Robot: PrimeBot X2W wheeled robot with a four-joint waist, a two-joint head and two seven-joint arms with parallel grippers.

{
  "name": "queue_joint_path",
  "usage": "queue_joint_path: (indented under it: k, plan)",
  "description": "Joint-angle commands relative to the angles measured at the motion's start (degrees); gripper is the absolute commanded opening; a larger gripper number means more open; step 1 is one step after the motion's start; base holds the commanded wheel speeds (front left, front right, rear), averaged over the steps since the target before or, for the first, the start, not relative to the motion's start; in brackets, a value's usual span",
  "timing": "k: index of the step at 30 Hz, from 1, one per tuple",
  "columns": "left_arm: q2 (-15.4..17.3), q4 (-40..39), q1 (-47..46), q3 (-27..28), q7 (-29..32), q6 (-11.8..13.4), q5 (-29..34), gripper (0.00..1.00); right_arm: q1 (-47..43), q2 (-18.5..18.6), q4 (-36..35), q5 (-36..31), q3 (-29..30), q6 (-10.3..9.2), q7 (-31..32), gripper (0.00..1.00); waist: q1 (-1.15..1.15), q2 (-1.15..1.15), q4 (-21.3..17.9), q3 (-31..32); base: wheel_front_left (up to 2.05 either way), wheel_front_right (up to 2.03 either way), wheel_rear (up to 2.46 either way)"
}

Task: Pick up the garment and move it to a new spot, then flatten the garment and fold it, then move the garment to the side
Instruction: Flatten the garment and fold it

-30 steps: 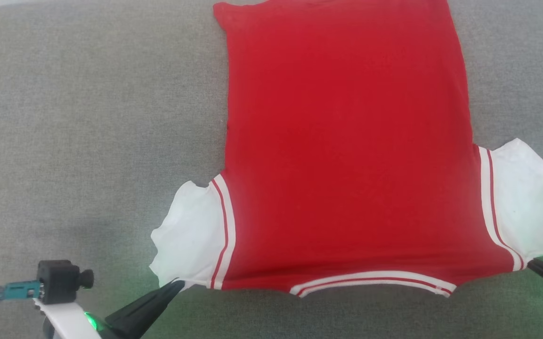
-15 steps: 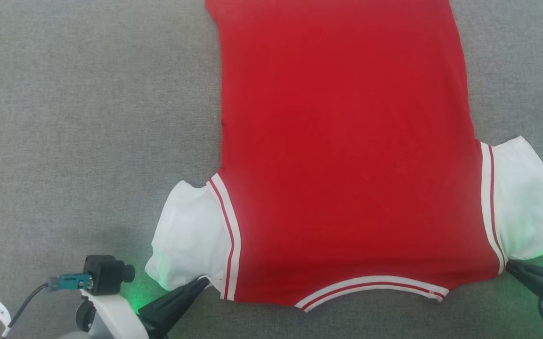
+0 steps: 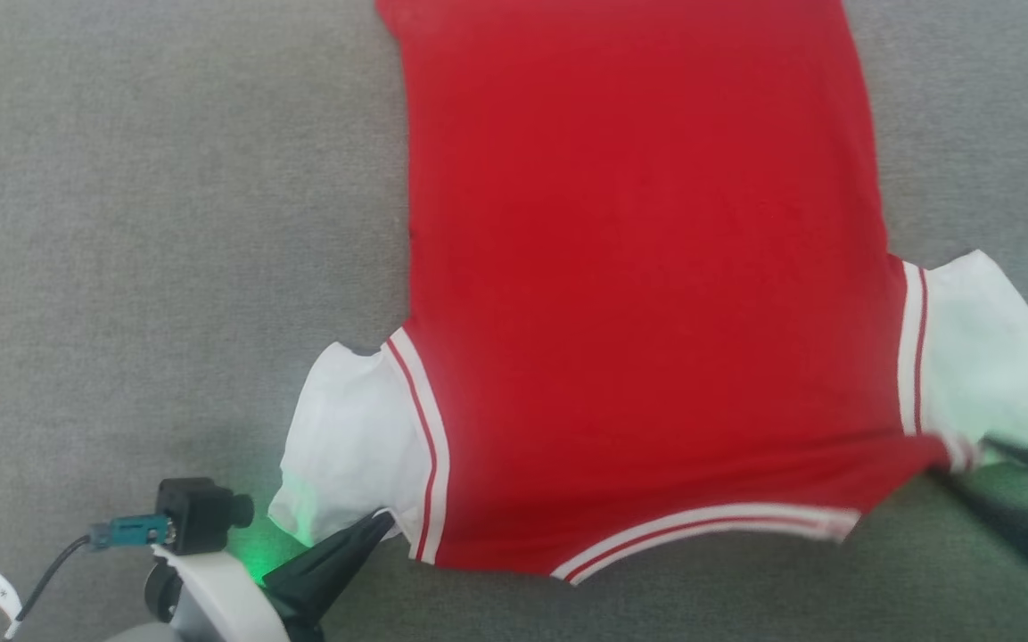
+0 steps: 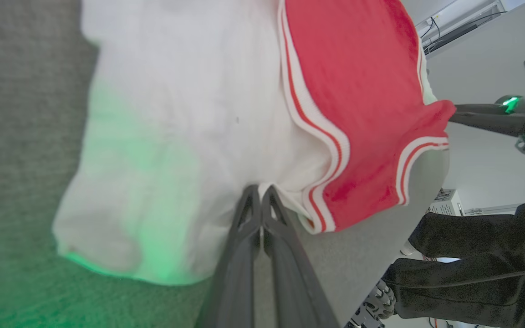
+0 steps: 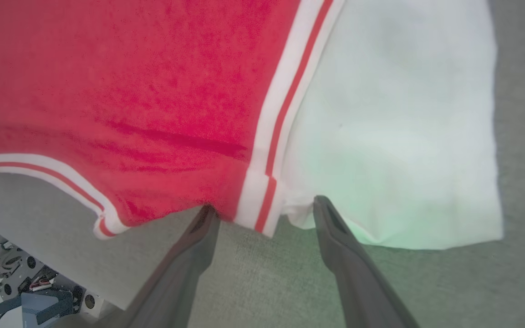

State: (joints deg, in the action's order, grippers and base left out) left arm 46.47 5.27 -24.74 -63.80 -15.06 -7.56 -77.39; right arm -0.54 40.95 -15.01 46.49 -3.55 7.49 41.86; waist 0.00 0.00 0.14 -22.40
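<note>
The garment [image 3: 638, 294], a red jersey with white sleeves and red-striped white trim, lies spread flat on the grey surface, collar toward me. My left gripper [image 3: 380, 522] is shut on the garment's near edge where the white sleeve meets the striped trim; in the left wrist view its fingertips [image 4: 260, 191] pinch that edge. My right gripper [image 5: 264, 205] is open, its two fingers straddling the opposite shoulder's striped trim [image 5: 262, 200] without clamping it. In the head view that gripper [image 3: 977, 464] is blurred at the right edge.
The grey fabric table [image 3: 139, 223] extends wide to the left of the garment. Its near edge [image 4: 426, 205] runs just behind the collar. A person in dark clothing [image 4: 471, 255] is beside that edge. The robot's base [image 5: 2, 269] shows below the table.
The right gripper has opened and let go of the garment's shoulder corner. The left gripper stays shut on its corner. The head view has shifted slightly.
</note>
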Motion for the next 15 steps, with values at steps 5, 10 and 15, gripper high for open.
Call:
queue_joint_path:
  k: [5, 10, 15]
  plan:
    - [-2.3, -1.2, -1.6, 0.4, -0.1, 0.1, 2.4, 0.00, 5.7, 1.4, -5.8, 2.8, 9.4, 0.00, 6.5, 1.00, 0.00, 0.00, 2.3, -2.2, 0.00, 0.00, 0.00]
    - [-4.1, -2.3, -5.1, -0.4, -0.1, 0.1, 4.4, 0.00, 22.4, 1.4, -0.5, 1.4, 10.9, 0.01, 12.8, 1.00, 0.00, 0.00, 5.7, -6.5, 0.00, 0.00, 0.00]
    - [-6.6, -2.5, -8.9, -2.5, 0.1, 0.1, 5.0, 0.00, 42.8, -0.8, 11.9, -6.5, 7.1, 0.01, 15.8, 1.00, 0.00, 0.00, 9.5, -11.3, 0.00, 0.00, 0.00]
